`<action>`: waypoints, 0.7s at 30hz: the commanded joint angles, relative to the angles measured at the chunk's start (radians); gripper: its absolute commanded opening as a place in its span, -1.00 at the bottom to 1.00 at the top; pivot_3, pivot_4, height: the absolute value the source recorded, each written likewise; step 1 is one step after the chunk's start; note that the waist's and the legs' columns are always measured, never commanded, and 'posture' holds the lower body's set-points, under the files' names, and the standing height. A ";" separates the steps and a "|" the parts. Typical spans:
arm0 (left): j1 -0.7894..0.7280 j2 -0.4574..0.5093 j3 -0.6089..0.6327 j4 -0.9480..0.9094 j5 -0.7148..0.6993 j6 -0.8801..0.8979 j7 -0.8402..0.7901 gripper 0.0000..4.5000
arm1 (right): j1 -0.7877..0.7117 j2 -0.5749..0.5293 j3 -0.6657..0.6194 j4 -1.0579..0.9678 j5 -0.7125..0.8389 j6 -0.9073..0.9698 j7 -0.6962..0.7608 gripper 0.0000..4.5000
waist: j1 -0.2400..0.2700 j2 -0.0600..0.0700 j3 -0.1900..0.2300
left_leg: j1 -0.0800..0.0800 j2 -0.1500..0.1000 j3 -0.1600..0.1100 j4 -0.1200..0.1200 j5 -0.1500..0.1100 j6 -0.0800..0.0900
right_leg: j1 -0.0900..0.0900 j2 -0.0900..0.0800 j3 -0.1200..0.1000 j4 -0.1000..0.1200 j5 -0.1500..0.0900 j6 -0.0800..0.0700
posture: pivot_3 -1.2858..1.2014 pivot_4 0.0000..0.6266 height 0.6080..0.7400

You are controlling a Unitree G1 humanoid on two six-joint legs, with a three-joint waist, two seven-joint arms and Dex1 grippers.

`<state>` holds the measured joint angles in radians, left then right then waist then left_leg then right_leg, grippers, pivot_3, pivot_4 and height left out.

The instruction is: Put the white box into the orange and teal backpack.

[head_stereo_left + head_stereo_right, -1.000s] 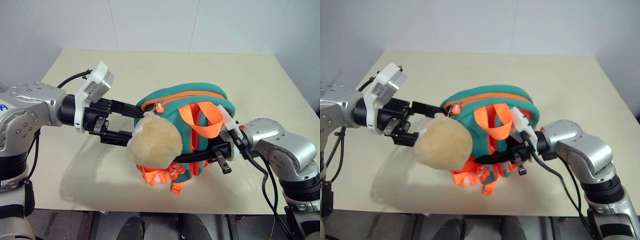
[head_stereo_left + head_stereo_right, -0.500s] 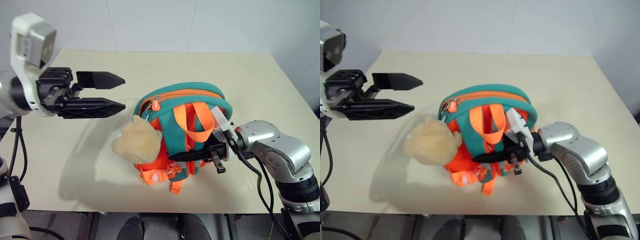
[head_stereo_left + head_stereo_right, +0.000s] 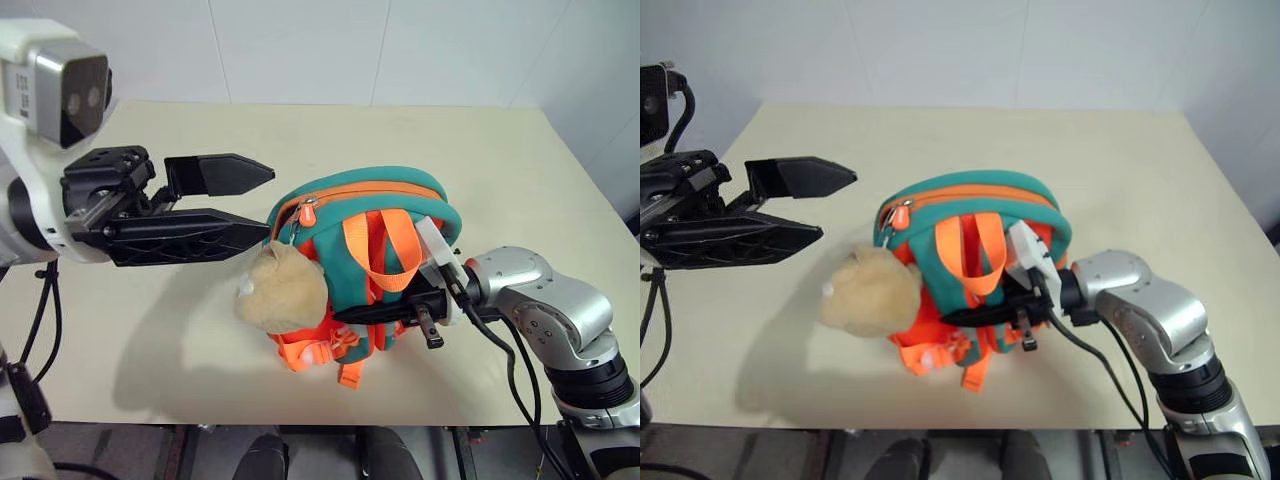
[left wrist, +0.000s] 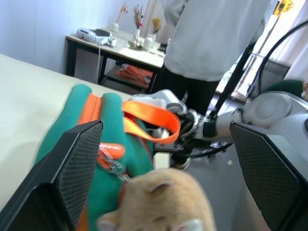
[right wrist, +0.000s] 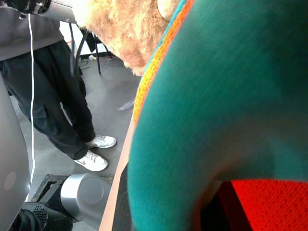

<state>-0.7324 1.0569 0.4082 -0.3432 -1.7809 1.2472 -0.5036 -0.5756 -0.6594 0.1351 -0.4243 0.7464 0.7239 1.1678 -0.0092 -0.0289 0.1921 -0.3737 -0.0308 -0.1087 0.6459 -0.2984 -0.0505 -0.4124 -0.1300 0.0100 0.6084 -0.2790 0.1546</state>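
- The orange and teal backpack [image 3: 375, 235] stands upright near the middle of the beige table [image 3: 520, 170], its zipper running along the curved top and its orange straps facing the camera.
- A beige plush ball [image 3: 282, 290] hangs at the backpack's left side, just below the zipper pull, touching the teal body.
- The right hand [image 3: 345, 314] reaches in level from the right, its black fingers pressed together on the backpack's strap side, low down; exactly which strap or fold it pinches is hidden by the fabric.
- The right wrist view has teal fabric and an orange seam pressed close in front of it, with the plush ball beyond.
- The left hand [image 3: 265, 205] hangs to the left of the backpack and above the table, pointing level toward it, its two black fingers spread wide with nothing between them.
- Its fingertips sit just beside the zipper end and just above the plush ball; whether they touch the fabric cannot be told.
- In the left wrist view the backpack and plush ball lie between the two spread fingers, with a person [image 4: 211, 38] in a light top standing past the table's edge.
- A second ago the left hand was down against the backpack's side behind the plush ball; it has since pulled away, risen and turned slightly.
- The plush ball, which had swung out to the left half a second ago, has settled closer to the backpack.
- The right hand has kept its place and grip.
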 commanded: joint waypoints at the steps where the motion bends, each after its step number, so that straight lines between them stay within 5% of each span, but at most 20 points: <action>1: 0.065 0.083 -0.005 -0.065 -0.079 -0.032 0.062 1.00 | -0.011 0.000 0.007 0.002 -0.007 -0.021 0.019 -0.78 | 0.002 0.000 0.000 | 0.000 0.000 0.000 0.000 0.000 0.000 | 0.000 0.000 0.000 -0.001 0.000 0.000 | 0.03 -0.52 1.00; 11: 0.152 0.193 -0.038 -0.165 -0.061 -0.082 0.058 1.00 | -0.026 0.001 0.015 0.031 -0.019 -0.038 0.041 -0.78 | 0.004 0.000 0.000 | 0.002 0.000 0.001 -0.001 -0.001 0.001 | 0.001 0.001 0.000 -0.001 -0.001 -0.002 | 0.03 -0.52 1.00; 21: 0.168 0.179 -0.131 -0.197 0.169 -0.117 -0.002 1.00 | -0.029 0.012 0.017 0.037 -0.028 -0.040 0.037 -0.78 | 0.006 0.000 0.000 | 0.002 0.000 0.002 -0.001 -0.001 0.001 | 0.001 0.001 0.000 -0.002 -0.001 -0.002 | 0.03 -0.52 1.00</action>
<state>-0.5636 1.2383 0.2874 -0.5363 -1.6513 1.1502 -0.4879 -0.5846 -0.6541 0.1520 -0.3819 0.7220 0.6971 1.2063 -0.0034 -0.0285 0.1923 -0.3718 -0.0309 -0.1071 0.6446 -0.2994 -0.0491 -0.4114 -0.1290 0.0103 0.6067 -0.2801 0.1525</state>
